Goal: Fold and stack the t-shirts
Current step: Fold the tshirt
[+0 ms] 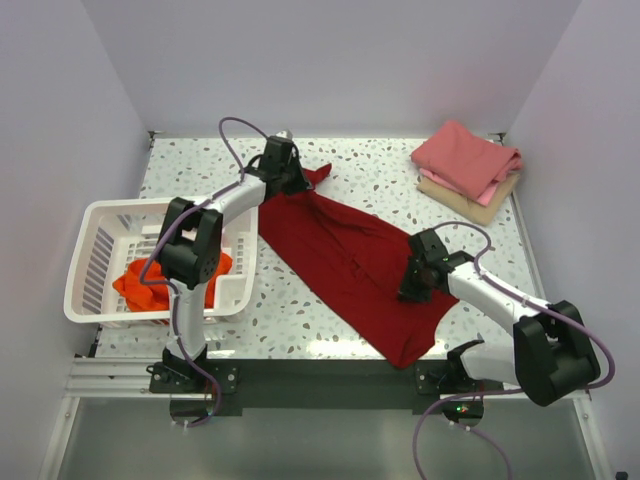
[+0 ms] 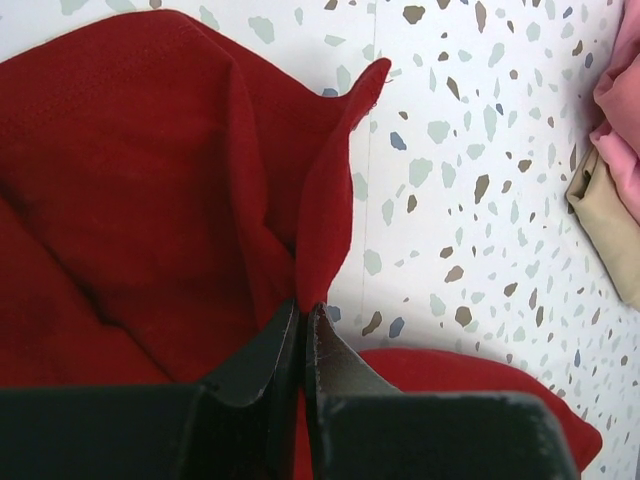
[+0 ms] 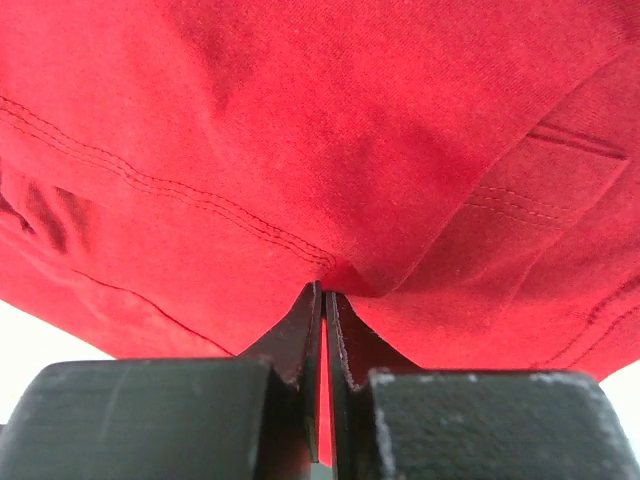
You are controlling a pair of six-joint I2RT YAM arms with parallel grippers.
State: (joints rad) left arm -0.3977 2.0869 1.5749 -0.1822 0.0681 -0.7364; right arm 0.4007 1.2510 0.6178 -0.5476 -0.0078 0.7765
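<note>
A large dark crimson t-shirt (image 1: 345, 258) lies stretched diagonally across the speckled table. My left gripper (image 1: 286, 178) pinches its far upper corner, shut on a pulled-up fold of the cloth (image 2: 325, 210). My right gripper (image 1: 415, 285) is shut on the crimson cloth (image 3: 330, 150) in the middle of the shirt's lower right part, with fabric caught between its fingers. An orange-red t-shirt (image 1: 143, 283) lies crumpled inside the white basket. A folded pink t-shirt (image 1: 464, 160) rests on a folded tan one (image 1: 487, 203) at the back right.
The white slotted basket (image 1: 105, 222) stands at the table's left side, beside the left arm. The table's near edge (image 1: 320, 352) runs just below the shirt's lower tip. White walls close in the back and both sides.
</note>
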